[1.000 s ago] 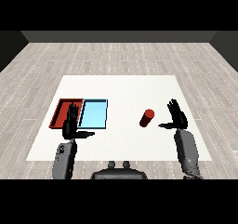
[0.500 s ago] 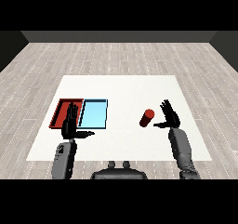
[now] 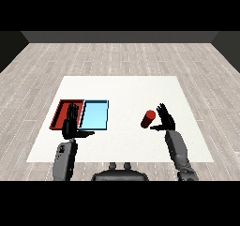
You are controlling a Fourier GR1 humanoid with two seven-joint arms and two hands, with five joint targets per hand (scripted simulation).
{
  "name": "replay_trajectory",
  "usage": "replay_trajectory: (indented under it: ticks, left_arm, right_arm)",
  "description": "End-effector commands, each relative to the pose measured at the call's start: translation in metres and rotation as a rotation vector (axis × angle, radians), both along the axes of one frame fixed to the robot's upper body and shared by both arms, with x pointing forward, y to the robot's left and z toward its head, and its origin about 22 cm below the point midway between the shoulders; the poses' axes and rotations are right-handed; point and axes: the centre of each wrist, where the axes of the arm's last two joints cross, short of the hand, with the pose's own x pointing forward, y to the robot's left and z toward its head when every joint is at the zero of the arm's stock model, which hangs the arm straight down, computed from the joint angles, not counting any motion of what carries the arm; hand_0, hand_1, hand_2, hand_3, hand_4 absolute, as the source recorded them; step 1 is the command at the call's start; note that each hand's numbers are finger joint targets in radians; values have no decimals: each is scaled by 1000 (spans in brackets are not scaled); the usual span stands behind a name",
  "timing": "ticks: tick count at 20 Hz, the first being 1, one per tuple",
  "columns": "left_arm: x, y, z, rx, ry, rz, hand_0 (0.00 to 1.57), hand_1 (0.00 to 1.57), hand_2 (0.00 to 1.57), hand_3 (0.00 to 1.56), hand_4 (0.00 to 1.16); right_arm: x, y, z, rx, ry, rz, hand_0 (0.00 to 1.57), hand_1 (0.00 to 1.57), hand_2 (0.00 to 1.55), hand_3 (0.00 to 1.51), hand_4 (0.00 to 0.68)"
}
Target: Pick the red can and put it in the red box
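Observation:
The red can (image 3: 148, 118) stands on the white table (image 3: 126, 94), right of centre. My right hand (image 3: 166, 119) is just to its right, open with fingers spread, thumb reaching toward the can's base, a small gap between them. The red tray (image 3: 63, 113) lies at the left of the table, with the light blue tray (image 3: 94, 115) right beside it. My left hand (image 3: 72, 124) is open and upright over the near edge of the two trays, hiding part of the red tray's right side.
Grey wood floor surrounds the table. Bare table surface stretches between the blue tray and the can and across the far half.
My right hand has moved left, closing in on the red can. The left hand and the can have stayed put.

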Motion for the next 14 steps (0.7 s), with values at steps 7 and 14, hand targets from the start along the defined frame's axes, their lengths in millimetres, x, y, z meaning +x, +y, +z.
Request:
replay_trajectory:
  ticks: [7, 14]
  left_arm:
    - [-19, -2, -25, 12, -7, -4, 0, 0, 0, 0, 0]
    - [-25, -5, 9, 24, -16, 6, 0, 0, 0, 0, 0]
  right_arm:
    - [20, 18, -11, 23, 34, 24, 0, 0, 0, 0, 0]
    - [27, 28, -4, 40, 22, 40, 0, 0, 0, 0, 0]
